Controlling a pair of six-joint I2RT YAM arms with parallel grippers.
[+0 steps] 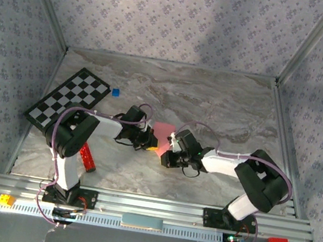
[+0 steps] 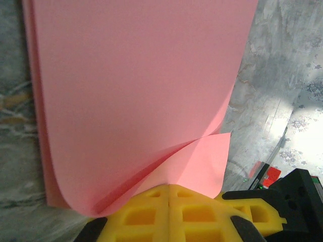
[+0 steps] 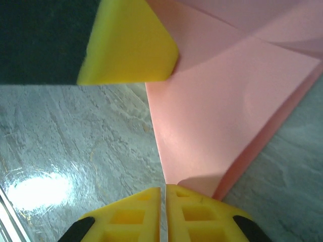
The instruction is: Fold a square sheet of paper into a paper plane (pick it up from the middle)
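Note:
The square sheet of paper (image 1: pixel 162 130), salmon pink, lies on the marble table between both arms at mid-table. It is doubled over: in the left wrist view the sheet (image 2: pixel 136 91) curls down in layers, with a small flap at the lower right. My left gripper (image 2: pixel 168 187) is shut on its lower edge, yellow fingers pressed together. My right gripper (image 3: pixel 163 189) is slightly open, and the sheet's straight edge (image 3: pixel 222 111) runs down into the thin slit between its jaws. From above, the left gripper (image 1: pixel 150 140) and right gripper (image 1: pixel 164 156) sit almost touching.
A black-and-white checkerboard (image 1: pixel 68 105) lies at the far left, with a tiny blue cube (image 1: pixel 115 92) beside it. A red glittery bar (image 1: pixel 87 157) lies by the left arm. Aluminium rails (image 1: pixel 147 208) run along the near edge, and patterned walls close in the sides.

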